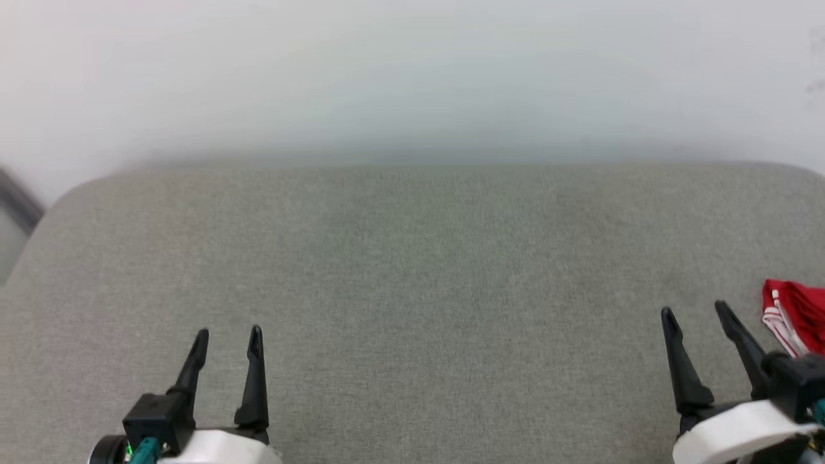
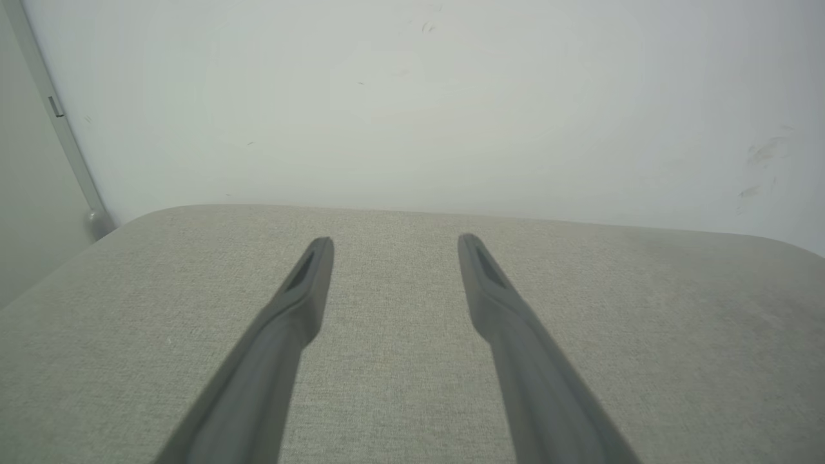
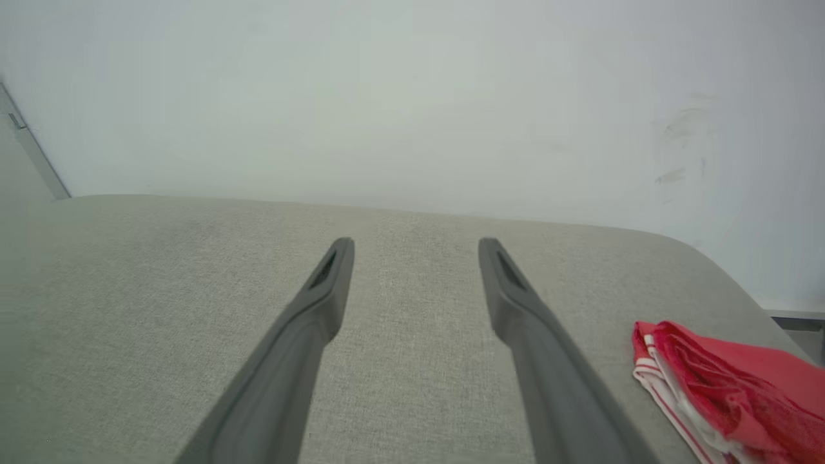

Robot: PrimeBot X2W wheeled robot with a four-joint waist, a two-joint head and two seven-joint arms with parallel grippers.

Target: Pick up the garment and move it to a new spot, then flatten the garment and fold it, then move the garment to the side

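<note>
**Near field.** We see the left claw point(image 1: 229, 330) and the right claw point(image 1: 694, 308) over the near part of the grey fabric-covered tabletop point(image 1: 412, 258). Both have their fingers spread wide and hold nothing.

**Task's thing.** Just beside the right claw, on its outer side, lies the garment point(image 1: 796, 312). It is a compact red bundle with red-and-white striped trim along its inner edge, resting at the tabletop's right margin and cut off by the frame. In the right wrist view the garment point(image 3: 728, 386) looks layered and creased. We cannot tell whether it is neatly folded or merely heaped.

**Progress.** We judge that this arrangement fits two stages. It could be a bundle at the edge, yet to be carried inward and spread, or a folded piece already set to the side with both claws clear of it. The pictures do not settle which.

**Surroundings.** We see nothing between the right claw and the garment that would stand in the way. Beyond the tabletop's rounded far edge stands a pale wall point(image 1: 412, 77) with faint scuff marks point(image 2: 760, 154). A grey upright strip point(image 2: 61, 129) runs at far left.
</note>
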